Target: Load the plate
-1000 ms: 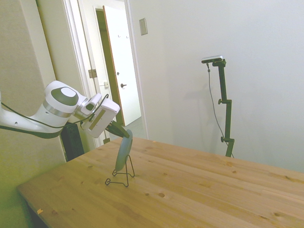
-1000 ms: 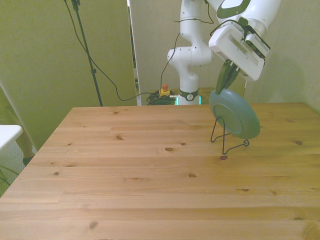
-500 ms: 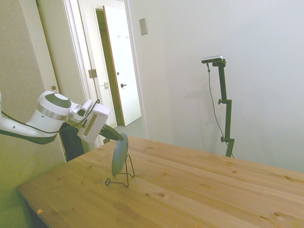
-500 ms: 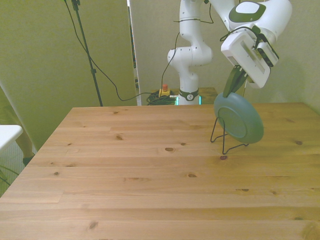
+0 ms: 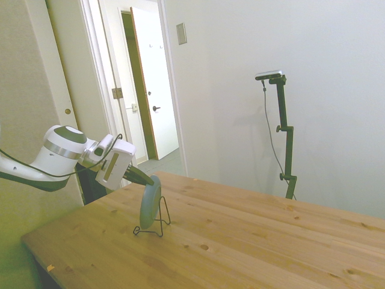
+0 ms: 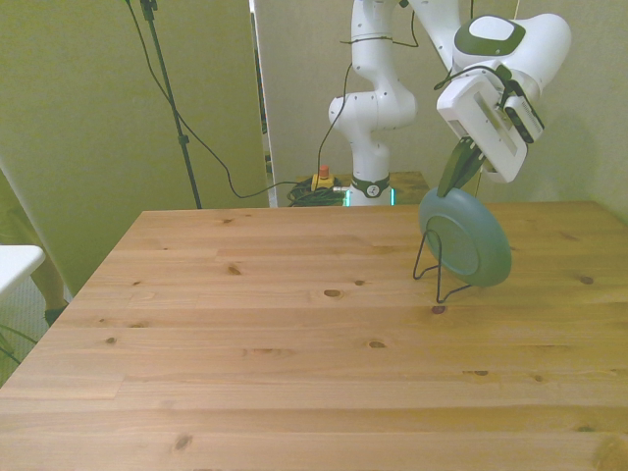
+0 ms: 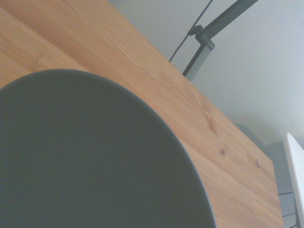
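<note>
The jaws clasp the top rim of the round, matte dark-green plate (image 6: 465,236), which hangs edge-up below them. Directly beneath it stands the thin black wire stand (image 6: 444,278) on the wooden desk (image 6: 294,353).

The plate (image 6: 465,235) stands on edge in the wire stand (image 6: 446,277) on the bench (image 6: 294,353), toward the front view's right and nearer the far edge. The gripper (image 6: 457,168) sits at the plate's upper rim, reaching down from above and behind it.
</note>
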`<state>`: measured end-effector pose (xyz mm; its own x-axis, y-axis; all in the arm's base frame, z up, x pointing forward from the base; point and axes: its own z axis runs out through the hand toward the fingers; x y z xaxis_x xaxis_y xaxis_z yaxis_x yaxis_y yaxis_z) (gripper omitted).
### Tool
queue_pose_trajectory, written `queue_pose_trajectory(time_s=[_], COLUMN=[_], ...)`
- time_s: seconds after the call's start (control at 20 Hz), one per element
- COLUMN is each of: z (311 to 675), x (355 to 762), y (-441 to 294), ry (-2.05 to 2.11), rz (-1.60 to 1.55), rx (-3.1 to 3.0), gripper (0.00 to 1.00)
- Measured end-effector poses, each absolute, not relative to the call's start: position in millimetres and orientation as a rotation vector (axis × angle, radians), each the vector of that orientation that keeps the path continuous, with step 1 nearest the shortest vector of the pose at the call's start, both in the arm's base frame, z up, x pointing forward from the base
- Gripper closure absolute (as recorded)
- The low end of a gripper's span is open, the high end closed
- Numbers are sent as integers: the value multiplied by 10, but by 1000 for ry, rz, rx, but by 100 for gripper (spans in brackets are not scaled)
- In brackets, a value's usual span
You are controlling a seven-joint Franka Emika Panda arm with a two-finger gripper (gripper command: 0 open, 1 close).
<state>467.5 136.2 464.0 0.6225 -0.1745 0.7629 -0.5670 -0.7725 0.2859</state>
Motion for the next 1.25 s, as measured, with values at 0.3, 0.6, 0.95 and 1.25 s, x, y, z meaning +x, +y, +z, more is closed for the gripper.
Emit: queue_pose_trajectory(time_s=[0.3, 0.6, 0.95, 1.25], z=[4619, 4614, 4789, 5437], x=[4693, 4713, 4707, 4329], y=[1307, 1236, 1114, 879], ry=[-598, -615, -671, -680], rz=[1011, 1002, 1035, 1029], rx=[2333, 2329, 2351, 2575], gripper=[0, 0, 0, 0])
